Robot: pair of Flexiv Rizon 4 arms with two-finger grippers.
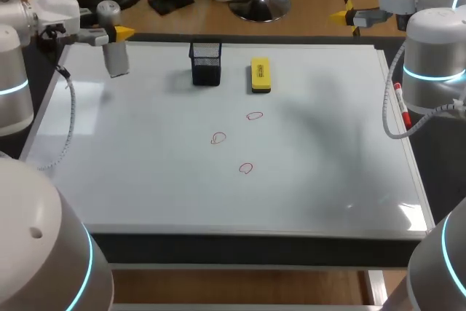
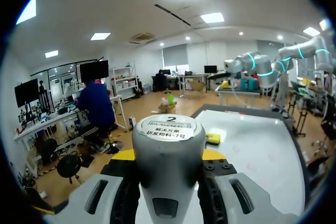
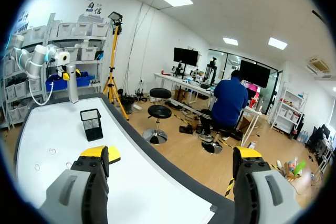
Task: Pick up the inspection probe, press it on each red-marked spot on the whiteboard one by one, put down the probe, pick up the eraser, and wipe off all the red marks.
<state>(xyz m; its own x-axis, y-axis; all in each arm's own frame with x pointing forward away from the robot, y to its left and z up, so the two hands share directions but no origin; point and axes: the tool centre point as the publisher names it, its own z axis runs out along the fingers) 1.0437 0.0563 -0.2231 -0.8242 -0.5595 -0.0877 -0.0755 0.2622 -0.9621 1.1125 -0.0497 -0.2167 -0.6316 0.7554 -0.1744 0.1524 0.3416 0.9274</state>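
1. Whiteboard first: glossy white whiteboard (image 1: 145,180) lying flat across the table, carrying everything below.
2. Left gripper (image 1: 113,34) over the board's far-left corner, clamped from both sides on the grey cylindrical inspection probe (image 1: 116,60).
3. Probe's long axis upright, working end down, apparently clear of the surface.
4. Round white label on the probe's cap, seen in the left wrist view; print present, not read off.
5. Deciding relation: three small red loop marks mid-board, all to the right of the probe and closer to the robot: left loop (image 1: 218,138), far loop (image 1: 254,116), near loop (image 1: 246,168). Left loop probably the shortest reach.
6. Along the far edge, beyond the marks: black mesh pen holder (image 1: 206,63), then the yellow block eraser (image 1: 260,76) just beside it, not touching, long axis pointing away from the robot.
7. Right gripper (image 3: 173,153) spread wide and empty, off the far-right corner, well apart from the marks; pressing best left to the left arm.
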